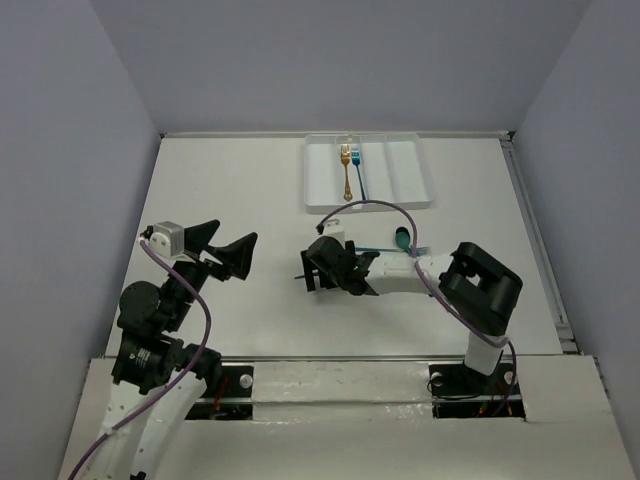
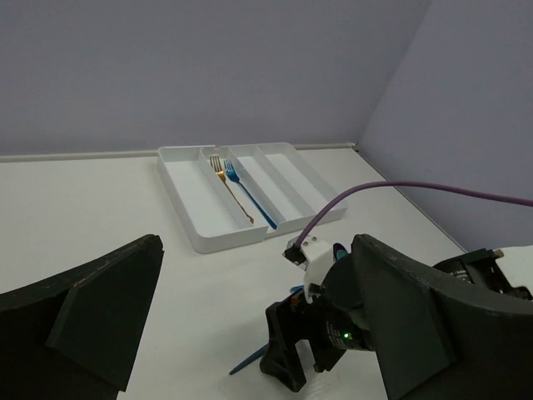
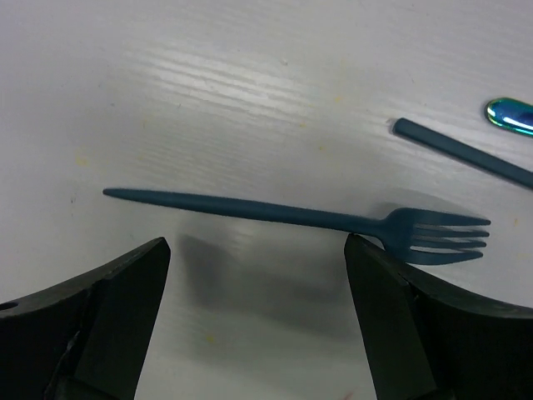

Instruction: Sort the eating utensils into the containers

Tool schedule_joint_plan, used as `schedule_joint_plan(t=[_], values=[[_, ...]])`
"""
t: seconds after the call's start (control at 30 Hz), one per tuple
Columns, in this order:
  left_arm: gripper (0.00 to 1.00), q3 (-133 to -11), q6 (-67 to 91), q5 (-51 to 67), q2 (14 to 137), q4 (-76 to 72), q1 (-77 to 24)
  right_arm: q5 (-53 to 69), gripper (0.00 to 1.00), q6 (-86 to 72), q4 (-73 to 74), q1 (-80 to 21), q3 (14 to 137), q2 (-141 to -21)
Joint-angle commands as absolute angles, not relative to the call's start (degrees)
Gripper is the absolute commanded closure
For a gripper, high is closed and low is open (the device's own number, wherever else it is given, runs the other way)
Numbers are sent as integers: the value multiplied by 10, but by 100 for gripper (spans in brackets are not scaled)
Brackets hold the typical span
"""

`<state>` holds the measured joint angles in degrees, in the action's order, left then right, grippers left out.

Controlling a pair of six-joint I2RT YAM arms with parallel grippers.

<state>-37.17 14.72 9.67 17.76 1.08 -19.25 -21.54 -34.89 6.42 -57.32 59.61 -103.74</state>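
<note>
A teal fork [image 3: 291, 215] lies flat on the white table, tines to the right. My right gripper [image 3: 258, 250] is open, low over the table, its fingers [image 3: 125, 300] just near of the handle and not touching it. From above, this gripper [image 1: 318, 268] is at the table's middle, with the fork's handle tip [image 1: 300, 278] sticking out. The white tray [image 1: 322, 180] at the back holds a gold fork [image 1: 346, 170] and a blue fork [image 1: 358, 165] in one compartment. My left gripper [image 1: 232, 235] is open, empty and raised at the left.
A teal handle [image 3: 462, 152] and an iridescent spoon bowl [image 3: 510, 115] lie just right of the fork; both show near my right forearm [image 1: 402, 238]. The left wrist view shows the tray [image 2: 196, 229], its forks [image 2: 248, 193] and my right gripper [image 2: 291, 350]. Grey walls enclose the table.
</note>
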Motion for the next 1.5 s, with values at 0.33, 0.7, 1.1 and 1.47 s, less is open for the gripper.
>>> schedule_joint_plan(t=[0.33, 0.7, 1.1, 1.47], values=[[1, -386, 151, 110, 178, -21, -189, -259, 0, -351, 143, -556, 735, -1158], [1, -385, 152, 115, 177, -23, -189, -234, 0, -418, 54, -556, 679, -1108], [1, -385, 153, 117, 175, -23, -189, -347, 4, -467, 112, -545, 754, -1157], [1, -384, 153, 122, 177, -25, -189, -317, 20, -456, 156, -547, 803, -1196]])
